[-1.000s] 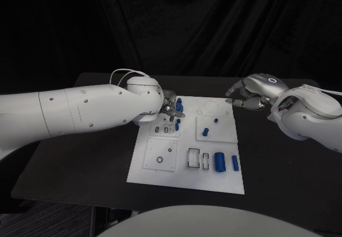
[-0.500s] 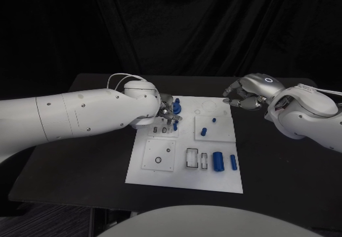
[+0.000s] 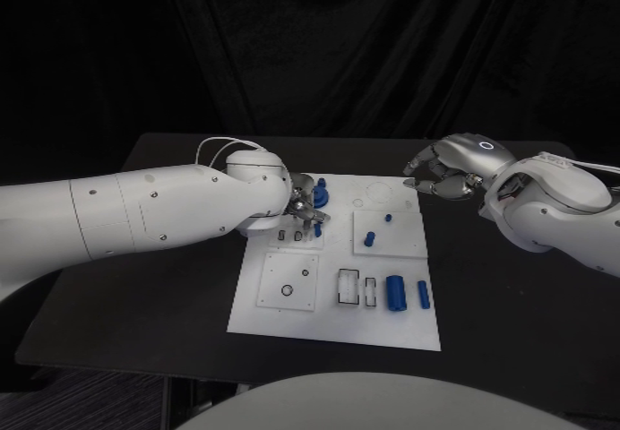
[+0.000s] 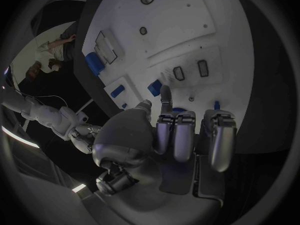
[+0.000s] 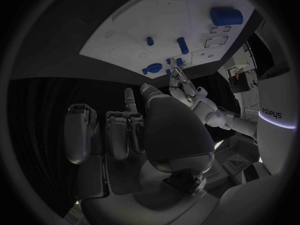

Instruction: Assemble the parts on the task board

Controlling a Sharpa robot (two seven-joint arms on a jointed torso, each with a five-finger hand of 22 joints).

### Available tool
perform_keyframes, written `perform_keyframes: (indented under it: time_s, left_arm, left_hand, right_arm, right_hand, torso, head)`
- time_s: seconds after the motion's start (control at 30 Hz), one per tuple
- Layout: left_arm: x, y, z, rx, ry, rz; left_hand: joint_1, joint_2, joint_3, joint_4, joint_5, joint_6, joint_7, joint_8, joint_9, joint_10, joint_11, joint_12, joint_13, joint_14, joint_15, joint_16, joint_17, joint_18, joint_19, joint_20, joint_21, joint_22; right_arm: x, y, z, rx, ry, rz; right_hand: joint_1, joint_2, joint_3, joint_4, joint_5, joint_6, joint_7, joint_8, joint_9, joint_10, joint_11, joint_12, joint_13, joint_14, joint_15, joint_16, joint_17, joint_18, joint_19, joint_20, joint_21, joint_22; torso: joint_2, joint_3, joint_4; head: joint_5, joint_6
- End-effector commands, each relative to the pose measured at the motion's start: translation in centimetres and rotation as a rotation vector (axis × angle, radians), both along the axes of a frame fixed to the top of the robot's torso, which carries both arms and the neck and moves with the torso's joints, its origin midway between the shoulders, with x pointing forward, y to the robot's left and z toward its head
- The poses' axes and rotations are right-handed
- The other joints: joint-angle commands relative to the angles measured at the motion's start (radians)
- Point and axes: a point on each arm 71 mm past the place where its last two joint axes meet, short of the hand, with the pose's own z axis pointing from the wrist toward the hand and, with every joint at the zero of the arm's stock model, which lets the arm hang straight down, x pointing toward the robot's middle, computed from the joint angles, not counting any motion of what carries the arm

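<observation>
Centrally on black table (image 3: 155,269): white task board (image 3: 388,331), blue parts (image 3: 395,293) scattered.
Left hand (image 3: 304,204) over board's upper left, fingers (image 4: 177,135) curled, grip unclear; right hand (image 3: 446,175) upper right, curled empty.

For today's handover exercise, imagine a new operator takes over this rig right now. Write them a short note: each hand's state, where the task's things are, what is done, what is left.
Left hand: over the far left part of the task board, fingers down among small blue parts; whether it grips one cannot be told.
Right hand: fingers curled in, holding nothing, beside the board's far right corner.
Parts: two blue pieces lie on the middle plate; a thick blue cylinder and a thinner one lie near the right edge.
Done: cannot tell.
Left: the black-rimmed slots look unfilled.
</observation>
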Motion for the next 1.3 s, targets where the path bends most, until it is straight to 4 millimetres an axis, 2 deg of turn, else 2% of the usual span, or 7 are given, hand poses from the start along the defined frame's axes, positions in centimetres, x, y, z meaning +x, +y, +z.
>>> perform_keyframes:
  time_s: [0.03,0.8,1.1,1.3]
  left_arm:
    - [-0.2,-0.3,-0.2,-0.006,0.017,-0.017]
    - [-0.5,-0.6,-1.0,0.013,0.050,-0.036]
    - [-0.5,-0.6,-1.2,0.018,0.058,-0.039]
    - [-0.5,-0.6,-1.3,0.017,0.061,-0.040]
  left_hand:
    - [0.002,-0.001,0.007,0.002,-0.002,0.007,-0.001,-0.006,-0.002,0.108,-0.006,0.003,0.261,0.107,-0.007,0.003,0.263,-0.014,0.104,-0.005,0.004,0.263]
    - [0.000,-0.004,0.031,-0.010,0.000,0.014,0.001,-0.034,-0.003,0.108,-0.005,0.003,0.261,0.107,-0.007,0.003,0.263,-0.014,0.104,-0.004,0.004,0.263]
    - [0.000,-0.010,0.053,-0.023,0.011,0.020,0.002,-0.060,-0.007,0.108,-0.005,0.003,0.261,0.107,-0.007,0.003,0.263,-0.014,0.104,-0.004,0.004,0.263]
    - [-0.001,-0.015,0.068,-0.032,0.023,0.028,0.001,-0.072,-0.008,0.108,-0.005,0.003,0.261,0.107,-0.007,0.003,0.263,-0.014,0.104,-0.004,0.004,0.263]
  right_arm:
    - [0.0,-0.1,-0.2,-0.007,0.009,-0.010]
    - [0.1,0.1,-0.5,-0.014,0.022,-0.008]
    - [0.1,0.1,-0.6,-0.018,0.028,-0.009]
    - [0.1,0.2,-0.7,-0.022,0.034,-0.010]
  right_hand:
    - [0.009,0.005,0.005,0.000,0.003,0.003,0.003,-0.005,-0.001,0.102,0.006,0.003,0.263,0.104,0.003,0.003,0.263,0.018,0.008,0.005,-0.007,0.209]
    - [0.020,0.000,0.010,-0.008,0.005,0.005,0.003,-0.007,-0.004,0.102,0.006,0.003,0.263,0.104,0.003,0.003,0.263,0.019,0.005,0.005,-0.013,0.207]
    - [0.022,-0.001,0.012,-0.009,0.005,0.004,0.003,-0.009,-0.005,0.102,0.006,0.003,0.263,0.104,0.002,0.003,0.263,0.020,0.004,0.005,-0.014,0.206]
    - [0.025,-0.001,0.013,-0.010,0.006,0.002,0.004,-0.011,-0.006,0.102,0.006,0.003,0.263,0.104,0.002,0.003,0.263,0.020,0.003,0.005,-0.016,0.206]
  torso:
    - [0.000,0.0002,0.0003]
    - [0.000,0.0008,-0.0007]
    - [0.000,0.0007,0.0005]
    - [0.000,0.0002,-0.0001]
  head:
    - [0.001,0.000]
    - [0.007,0.000]
    - [0.001,0.000]
    - [0.002,0.000]
